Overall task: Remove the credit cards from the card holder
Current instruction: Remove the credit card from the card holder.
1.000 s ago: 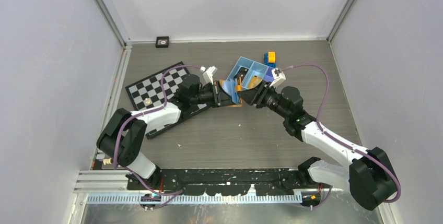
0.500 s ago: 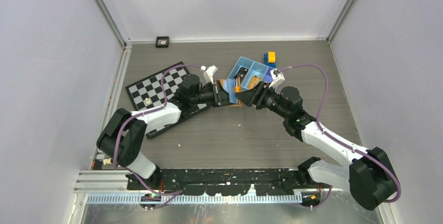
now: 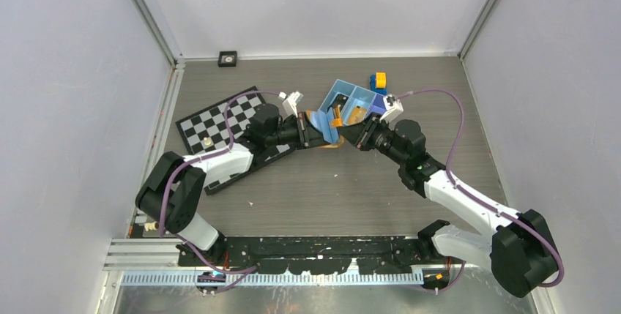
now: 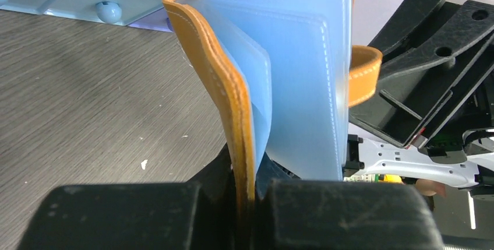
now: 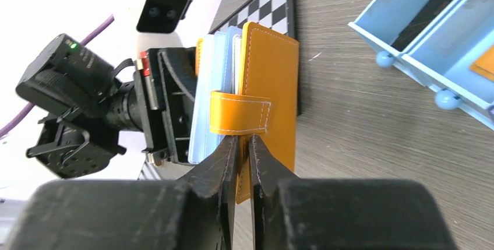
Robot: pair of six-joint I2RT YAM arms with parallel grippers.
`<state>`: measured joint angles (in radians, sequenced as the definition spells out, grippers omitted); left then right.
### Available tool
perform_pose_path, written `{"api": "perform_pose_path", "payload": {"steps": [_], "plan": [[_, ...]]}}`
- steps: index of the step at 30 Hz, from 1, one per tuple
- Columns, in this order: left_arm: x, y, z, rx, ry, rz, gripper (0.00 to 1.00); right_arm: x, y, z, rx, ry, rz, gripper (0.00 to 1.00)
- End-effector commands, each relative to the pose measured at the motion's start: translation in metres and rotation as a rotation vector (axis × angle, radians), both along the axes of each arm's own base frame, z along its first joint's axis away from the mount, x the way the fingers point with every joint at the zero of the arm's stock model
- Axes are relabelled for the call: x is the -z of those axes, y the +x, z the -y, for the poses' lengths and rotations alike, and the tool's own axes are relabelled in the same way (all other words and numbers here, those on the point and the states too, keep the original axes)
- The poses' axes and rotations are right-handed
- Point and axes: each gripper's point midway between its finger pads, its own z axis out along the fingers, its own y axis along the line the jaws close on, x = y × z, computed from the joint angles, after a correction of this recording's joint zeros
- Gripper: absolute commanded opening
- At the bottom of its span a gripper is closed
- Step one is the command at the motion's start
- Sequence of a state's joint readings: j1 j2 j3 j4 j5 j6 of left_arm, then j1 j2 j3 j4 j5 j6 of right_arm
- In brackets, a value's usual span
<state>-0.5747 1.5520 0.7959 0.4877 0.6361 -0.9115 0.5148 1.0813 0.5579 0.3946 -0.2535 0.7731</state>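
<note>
Starting at my left, the chessboard mat [image 3: 220,120] lies flat on the table, and my left arm reaches across it toward the middle. My left gripper [image 4: 247,187] is pressed together on the lower edge of one orange cover of the card holder [image 4: 233,81], which is held up between my two arms, opened like a book. From that cover the bluish clear sleeves [image 4: 303,69] fan out, and the closing tab [image 4: 364,75] hangs loose off the far cover. My right gripper [image 5: 244,148] pinches that other cover just below the tab, its fingers closed thin on the leather edge. Further right sits the blue three-compartment tray [image 3: 350,94], with the yellow-and-blue block [image 3: 378,81] just behind it; dark and orange things lie in the tray, but I cannot tell what they are. As I judge it, the opening is done: the tab is undone and the covers are parted. Drawing the cards is what is left. I see no card out of a sleeve, and through the cloudy plastic I cannot tell which sleeves hold one.
</note>
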Motion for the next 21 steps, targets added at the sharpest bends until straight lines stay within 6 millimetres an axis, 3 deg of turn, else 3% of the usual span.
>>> {"api": "perform_pose_path", "payload": {"steps": [1,3,7,12,18,21], "plan": [[-0.042,-0.009,0.011,0.074,-0.103,0.114,0.0,0.011,0.008,0.015,0.097,-0.061,-0.043,0.15],[-0.043,-0.009,0.011,0.075,-0.104,0.114,0.0,0.011,0.009,0.017,0.109,-0.068,-0.045,0.16],[-0.045,-0.009,0.011,0.075,-0.108,0.118,0.0,0.015,0.009,0.016,0.101,-0.088,-0.057,0.42],[-0.043,-0.009,0.01,0.074,-0.104,0.113,0.0,0.02,0.009,0.011,0.064,-0.118,-0.068,0.48],[-0.042,-0.009,0.011,0.079,-0.102,0.106,0.0,0.019,0.007,0.005,0.03,-0.104,-0.068,0.45],[-0.037,-0.006,0.011,0.068,-0.083,0.093,0.0,0.017,0.007,0.008,0.047,-0.101,-0.067,0.29]]}}
